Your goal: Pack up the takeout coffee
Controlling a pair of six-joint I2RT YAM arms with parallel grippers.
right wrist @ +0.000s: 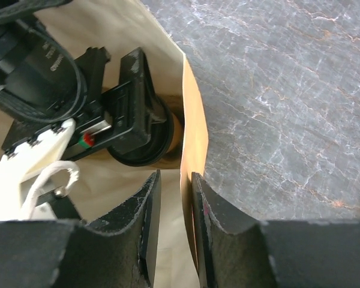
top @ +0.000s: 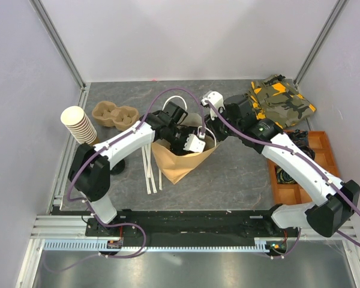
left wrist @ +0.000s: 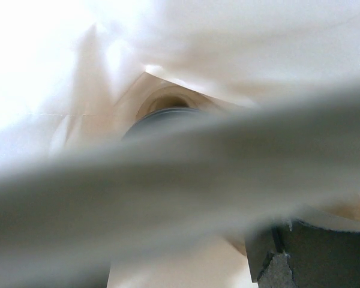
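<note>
Grey tabletop (top: 240,174), takeout coffee (right wrist: 151,144) inside bag (right wrist: 195,135), seemingly between left fingers (right wrist: 135,84)

matt brown kraft paper bag (top: 177,162), takeout coffee (right wrist: 150,153) inside the bag in brown paper with smooth black plastic lid, matt grey marbled tabletop (right wrist: 288,90) under the bag, rough pulp cup carrier (top: 114,115) left of the bag
</note>
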